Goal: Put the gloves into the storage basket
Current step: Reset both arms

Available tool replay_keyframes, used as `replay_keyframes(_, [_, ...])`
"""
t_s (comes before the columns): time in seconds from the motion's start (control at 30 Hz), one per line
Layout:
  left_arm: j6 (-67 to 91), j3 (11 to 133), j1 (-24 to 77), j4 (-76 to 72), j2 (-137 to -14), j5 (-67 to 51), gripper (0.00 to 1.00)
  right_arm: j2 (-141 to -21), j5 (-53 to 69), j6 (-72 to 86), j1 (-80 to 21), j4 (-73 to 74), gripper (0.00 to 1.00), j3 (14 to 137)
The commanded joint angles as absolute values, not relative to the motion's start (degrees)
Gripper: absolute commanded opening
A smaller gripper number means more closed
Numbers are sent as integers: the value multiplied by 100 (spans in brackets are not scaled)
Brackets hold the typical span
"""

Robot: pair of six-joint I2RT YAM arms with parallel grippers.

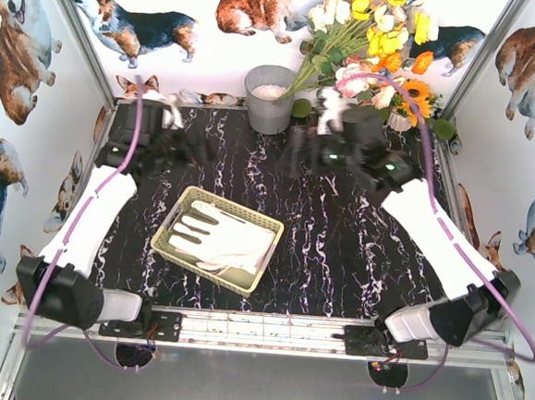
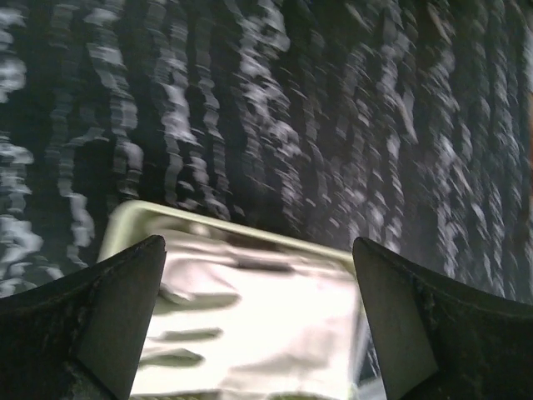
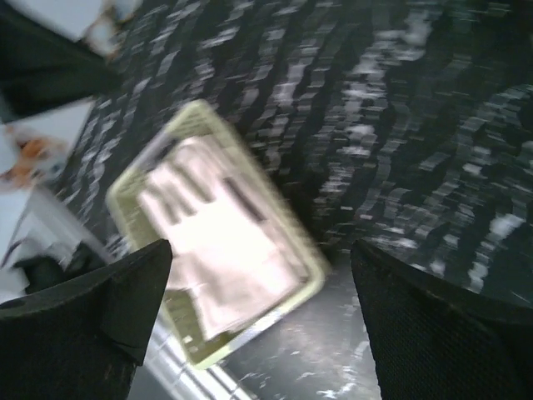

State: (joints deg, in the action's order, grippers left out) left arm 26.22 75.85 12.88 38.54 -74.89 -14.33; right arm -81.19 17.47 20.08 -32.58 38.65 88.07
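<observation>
The pale yellow-green storage basket sits mid-table, turned slightly. White gloves lie flat inside it, fingers toward the left. My left gripper hovers blurred behind the basket on the left, apart from it. In the left wrist view my left gripper is open and empty, with the gloves and the basket rim below. My right gripper hovers blurred behind the basket on the right. The right wrist view shows my right gripper open and empty above the basket and the gloves.
A grey metal bucket stands at the back centre. Beside it a bunch of yellow and orange flowers leans from the back right. Corgi-print walls close three sides. A metal rail runs along the near edge.
</observation>
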Motion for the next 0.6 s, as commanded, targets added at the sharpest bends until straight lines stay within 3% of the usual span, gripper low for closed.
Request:
replay_keyframes(0.0, [2270,7038,74,2980,-7514,-1012,89,-7691,894,2180,-2207,3243,92,7698])
replay_keyframes(0.13, [2467,6239,-931,1881,-7140,-154,90,-7002,295,2062,-963,2381,100,6400])
replay_keyframes(0.23, [2249,5494,-1054,671,-6895,850,95,-6744,-429,1923,-302,1478,100,5491])
replay_keyframes(0.27, [2120,5098,-1055,111,-6831,1054,100,-6722,-671,1849,-183,1087,100,5217])
replay_keyframes(0.43, [1407,2800,-991,-3109,-6745,1652,100,-6954,-1173,925,-115,-1098,100,3576])
replay_keyframes(0.57, [707,1875,-560,-4988,-7158,1669,100,-7464,-1023,423,-145,-2207,100,2923])
